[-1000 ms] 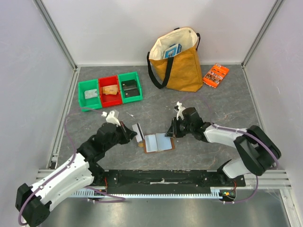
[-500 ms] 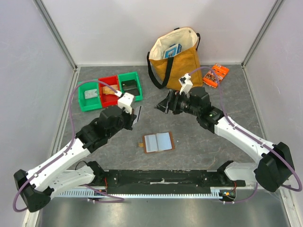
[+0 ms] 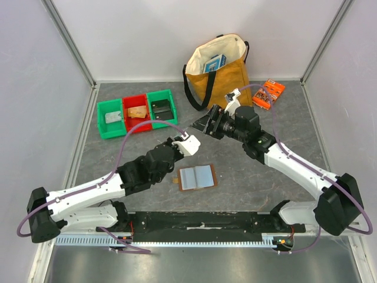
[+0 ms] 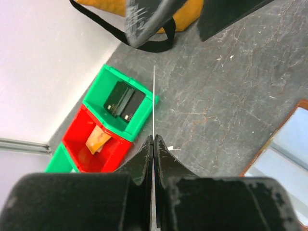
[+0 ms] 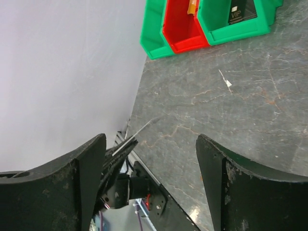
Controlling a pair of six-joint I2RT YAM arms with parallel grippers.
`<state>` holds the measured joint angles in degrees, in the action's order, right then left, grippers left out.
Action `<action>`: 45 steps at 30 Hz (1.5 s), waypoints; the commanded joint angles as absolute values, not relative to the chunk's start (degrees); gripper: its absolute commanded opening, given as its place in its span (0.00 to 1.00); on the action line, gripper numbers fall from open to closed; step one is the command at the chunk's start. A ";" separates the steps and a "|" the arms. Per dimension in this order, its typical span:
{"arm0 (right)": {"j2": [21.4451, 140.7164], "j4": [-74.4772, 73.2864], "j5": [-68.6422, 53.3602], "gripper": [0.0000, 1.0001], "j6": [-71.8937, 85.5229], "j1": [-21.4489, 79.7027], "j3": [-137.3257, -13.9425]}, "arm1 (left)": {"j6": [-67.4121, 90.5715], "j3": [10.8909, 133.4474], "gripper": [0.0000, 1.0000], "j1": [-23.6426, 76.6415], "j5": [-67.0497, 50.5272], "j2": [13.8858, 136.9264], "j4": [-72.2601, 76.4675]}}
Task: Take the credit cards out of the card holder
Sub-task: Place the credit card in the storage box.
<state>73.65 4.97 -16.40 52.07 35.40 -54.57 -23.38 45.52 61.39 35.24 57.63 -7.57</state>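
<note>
The card holder (image 3: 197,177) lies open and flat on the grey table, brown rim outside and pale grey-blue pockets inside; its edge also shows in the left wrist view (image 4: 288,144). My left gripper (image 3: 192,139) hangs above and behind it, shut on one of the credit cards (image 4: 154,96), which I see edge-on as a thin pale line sticking out past the fingertips (image 4: 149,144). My right gripper (image 3: 203,125) is just beyond the card's tip, open and holding nothing. From the right wrist view the left gripper (image 5: 126,143) and its card (image 5: 144,127) show between the right fingers (image 5: 86,168).
Three small bins stand in a row at the back left: green (image 3: 111,118), red (image 3: 136,113) and green (image 3: 162,108), each holding small items. A mustard tote bag (image 3: 221,73) stands at the back, with an orange printed packet (image 3: 268,93) to its right.
The right gripper let go of the card holder, opened and rose to the back. The left arm lifted the card away, then swung it right toward the right gripper.
</note>
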 commanded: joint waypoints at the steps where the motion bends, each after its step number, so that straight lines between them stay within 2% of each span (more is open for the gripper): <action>1: 75.58 10.72 -17.05 0.80 58.09 35.86 -55.98 | -34.36 44.91 0.02 63.63 40.34 58.80 2.81; 8: 79.27 11.69 -18.46 0.71 60.03 37.00 -57.04 | -37.26 45.09 0.02 65.56 41.04 62.48 4.92; 10: 79.54 13.26 -18.19 0.64 60.82 37.09 -56.34 | -37.79 45.26 0.02 65.83 41.31 63.54 5.10; 17: 81.30 16.61 -20.56 0.35 63.46 37.44 -55.72 | -39.90 45.26 0.02 66.18 43.33 67.23 7.03; 22: 81.39 17.66 -19.87 0.00 63.98 37.44 -53.97 | -39.47 45.53 0.02 66.36 44.12 68.55 7.38; 24: 81.39 18.63 -19.69 0.00 64.33 37.44 -53.18 | -38.85 45.44 0.05 66.36 43.95 68.55 7.30; 27: 81.04 21.52 -19.16 0.00 65.13 37.27 -51.69 | -36.40 45.53 0.23 66.36 44.12 68.20 6.68; 28: 80.95 22.06 -18.64 0.00 65.21 37.09 -51.07 | -35.26 45.61 0.35 66.36 44.21 67.86 6.16; 29: 80.69 22.93 -18.37 0.00 65.21 36.83 -50.37 | -33.85 45.62 0.42 66.27 44.12 67.42 5.63; 33: 79.98 27.94 -17.49 0.00 66.18 35.25 -46.85 | -26.12 46.14 0.62 66.01 42.37 64.43 1.60; 38: 78.58 34.61 -16.18 0.00 66.00 33.31 -42.55 | -8.92 47.63 0.73 62.24 33.77 58.11 -6.49; 45: 77.43 50.07 -15.30 0.00 66.88 31.11 -34.55 | 27.28 41.76 0.79 40.99 7.59 46.33 -6.52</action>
<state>79.35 36.75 -16.67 66.54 31.68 -37.19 -0.03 44.69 50.19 24.60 51.64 -7.44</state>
